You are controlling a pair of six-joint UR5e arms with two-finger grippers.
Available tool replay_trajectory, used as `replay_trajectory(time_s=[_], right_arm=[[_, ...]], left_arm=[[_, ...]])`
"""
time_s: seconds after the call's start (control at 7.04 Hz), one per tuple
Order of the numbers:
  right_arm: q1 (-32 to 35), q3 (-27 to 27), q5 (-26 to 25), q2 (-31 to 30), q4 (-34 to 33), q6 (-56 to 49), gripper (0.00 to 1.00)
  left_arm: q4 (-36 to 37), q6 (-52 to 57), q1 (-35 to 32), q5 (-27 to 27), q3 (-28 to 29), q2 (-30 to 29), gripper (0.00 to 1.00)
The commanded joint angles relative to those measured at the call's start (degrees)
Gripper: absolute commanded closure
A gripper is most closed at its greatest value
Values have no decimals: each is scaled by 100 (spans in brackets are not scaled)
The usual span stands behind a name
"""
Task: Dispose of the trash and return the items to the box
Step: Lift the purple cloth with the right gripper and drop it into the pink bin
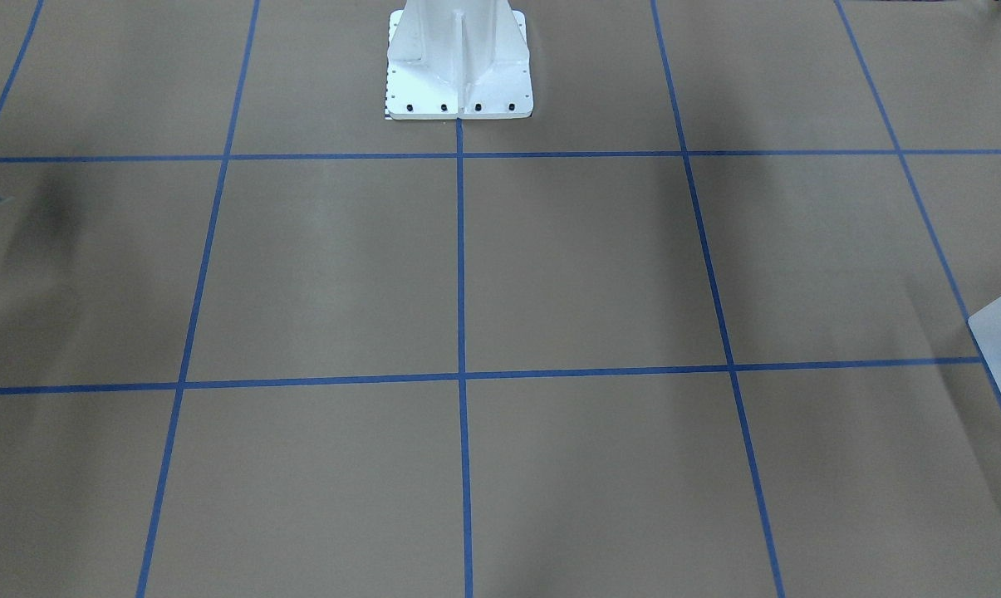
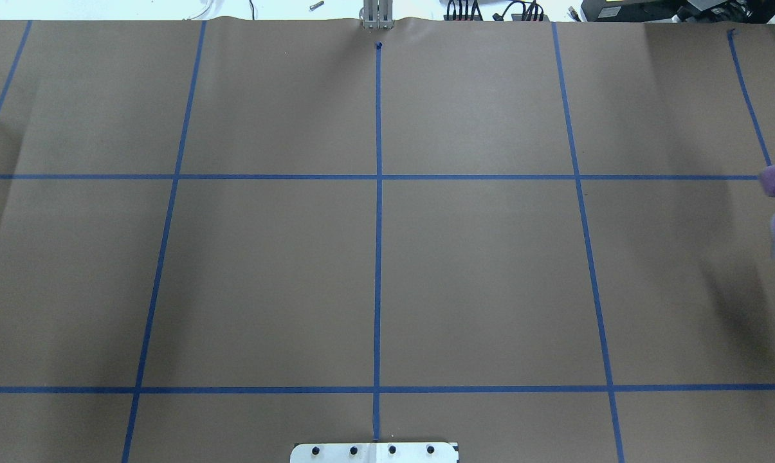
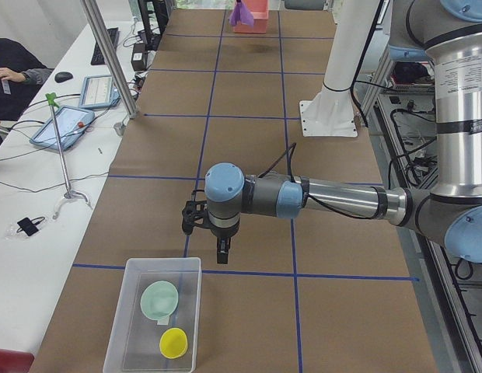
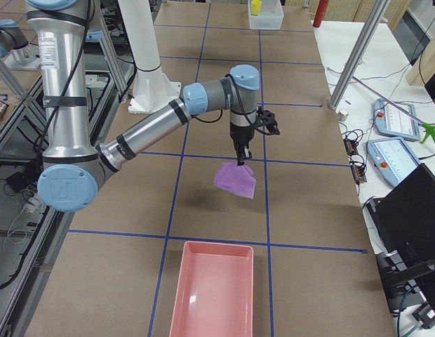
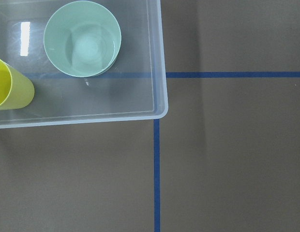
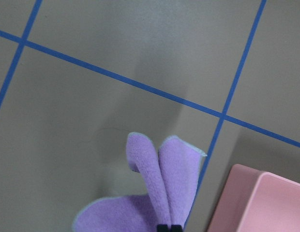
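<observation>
The box [image 3: 118, 326] is a whitish translucent container at the table's left end, holding a pale green bowl [image 3: 159, 297] and a yellow cup [image 3: 173, 342]. The left wrist view looks down on the box's corner [image 5: 160, 72], with the bowl [image 5: 82, 38] and cup [image 5: 9, 89] inside. My left gripper [image 3: 223, 255] hovers just beyond the box's rim; I cannot tell whether it is open or shut. My right gripper [image 6: 168, 227] is shut on a purple cloth [image 6: 159, 183]. The cloth [image 4: 236, 180] hangs from it above the table, near a pink tray [image 4: 214, 288].
The pink tray's corner shows in the right wrist view [image 6: 266, 203], to the right of the cloth. The white robot pedestal [image 1: 458, 66] stands at the table's back middle. Blue tape lines grid the brown table. Poles, tablets and cables stand on the side bench [image 4: 393, 119].
</observation>
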Motion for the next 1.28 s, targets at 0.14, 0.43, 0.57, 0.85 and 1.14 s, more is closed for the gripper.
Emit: replay_trajectory(time_s=[0.14,0.43,0.57,0.85,1.14], right_arm=[[1533,-1545,220,-117,111,-2681,100],[1686,-2983,221,-326,1727,-2890,100],[1686,-3584,212,-353,2460,-2785,100],[1677,-3537,343,-424,2528,-1989,74],[1494,-3319,1079,-380,2546,-1321,1]], left_arm=[[-10,4,0,0,0,-9,1],[-10,4,9,0,-9,-36,1],[-10,-5,0,0,-18,-44,1],[-10,-14,9,-17,-44,-44,1],[7,-5,9,-18,-35,-62,1]])
